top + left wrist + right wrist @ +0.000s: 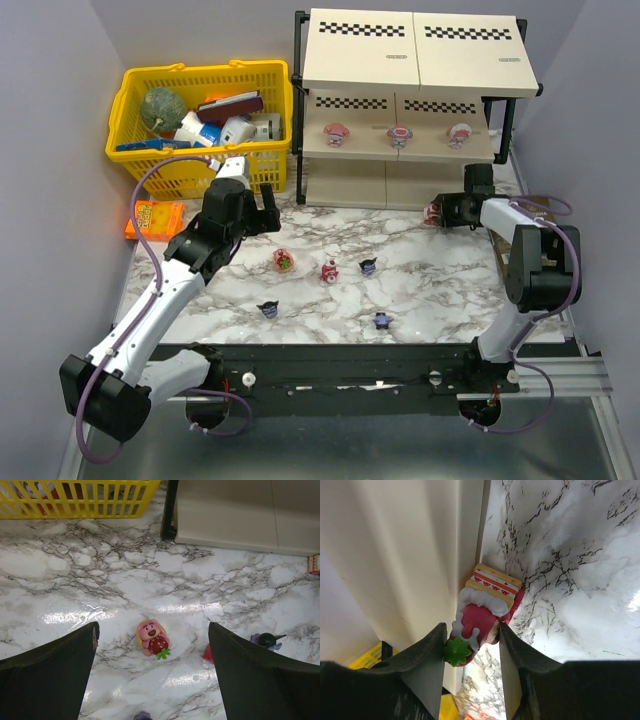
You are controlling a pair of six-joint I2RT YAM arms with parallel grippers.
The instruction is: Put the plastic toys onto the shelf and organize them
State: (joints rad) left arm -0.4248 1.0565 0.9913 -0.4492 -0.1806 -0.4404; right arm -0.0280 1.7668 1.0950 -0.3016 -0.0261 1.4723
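The shelf (415, 60) stands at the back right, with three pink-and-white plastic toys (401, 133) in a row on its middle board. My right gripper (440, 211) is shut on a red-pink toy (482, 615) with a green-topped strawberry, held close against the shelf's (395, 555) lowest board. My left gripper (255, 215) hangs open over the marble table, and a pink bear toy (152, 638) lies between and below its fingers (60, 670), untouched. Another red-pink toy (329, 270) and three dark purple toys (368, 266) (267, 309) (381, 320) lie on the table.
A yellow mesh basket (205, 120) with several larger items stands at the back left, beside the shelf's black post (170, 510). An orange packet (155, 218) lies on the table in front of it. Grey walls close in both sides.
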